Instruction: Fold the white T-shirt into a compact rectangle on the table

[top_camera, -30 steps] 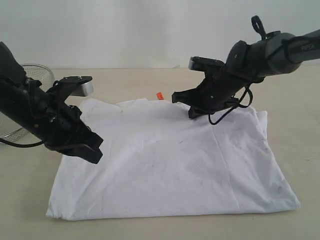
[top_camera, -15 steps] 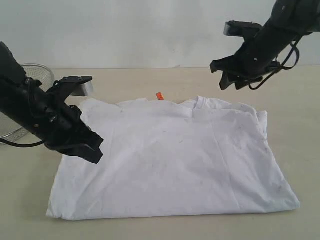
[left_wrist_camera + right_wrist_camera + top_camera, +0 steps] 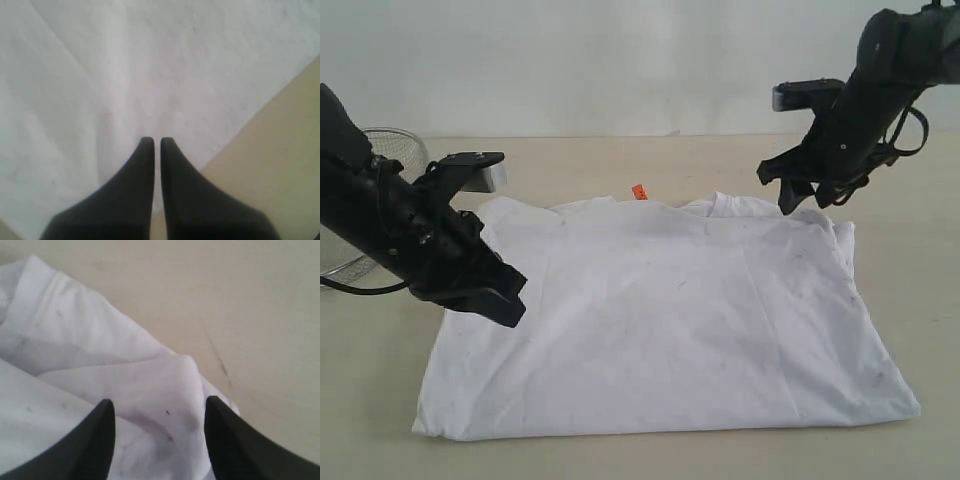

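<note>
The white T-shirt [image 3: 660, 320] lies spread flat on the pale beige surface [image 3: 620, 155] and fills the middle and lower part of the exterior view. Its lower edge runs along the bottom of the frame. Its collar sits toward the centre top, where a small orange neck tag [image 3: 639, 191] pokes out. The cloth is layered, with a folded edge showing along the right side.

The left hand [image 3: 508, 300] hangs at the left of the frame, over the shirt's left edge. In the left wrist view it is closed: its two dark fingers [image 3: 135, 190] are pressed nearly together with only a thin slit between them. They sit above white cloth, close to where the shirt meets the surface. Whether the tips touch the fabric is hard to tell.

The right hand [image 3: 805, 200] is raised at the upper right of the frame, above the shirt's far right corner and apart from it. In the right wrist view its fingers [image 3: 100, 435] stand wide apart, open, with rumpled folds of the shirt between them and bare surface beyond.

A wire mesh bowl [image 3: 395, 150] sits at the far left edge, behind the left arm.
</note>
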